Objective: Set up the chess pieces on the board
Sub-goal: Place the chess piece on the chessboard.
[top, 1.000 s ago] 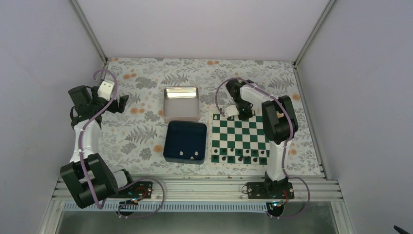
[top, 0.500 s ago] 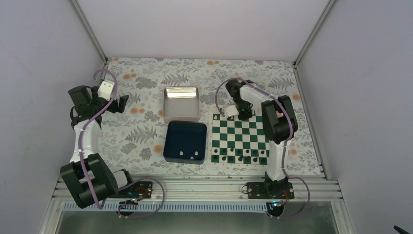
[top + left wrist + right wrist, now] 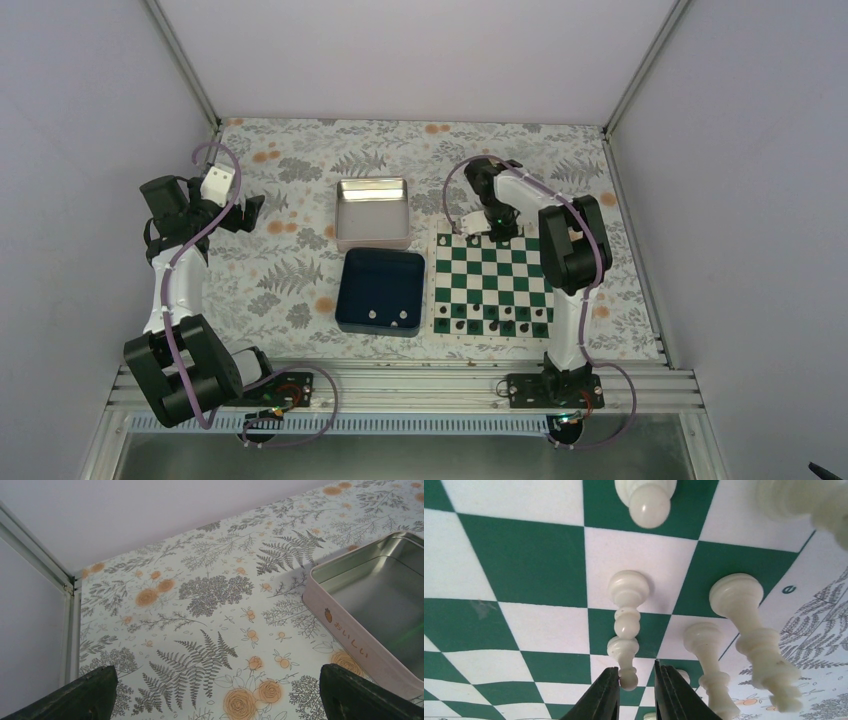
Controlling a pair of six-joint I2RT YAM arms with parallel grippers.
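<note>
Piece in hand: a white piece stands upright on a green square in the far rows of the board.
Key relation: its long axis runs straight up into the right gripper, with only the piece's top lying between the fingers.
Right tool: the jaws are narrowly parted. A gap shows on one side of the top, so it looks like no clamp.
Right arm pose: it reaches over the board's far edge with the wrist pointing down.
Neighbours: other white chess pieces stand just beside it, toward the border.
Move called for: probably a straight lift along that axis, since any sideways drift could tip it.
Left tool: the left gripper is spread wide and holds nothing. It hovers near the metal tin, well apart from the board.
Remaining stock: a few pale pieces lie in the blue tray, which the right arm seems nearer.
</note>
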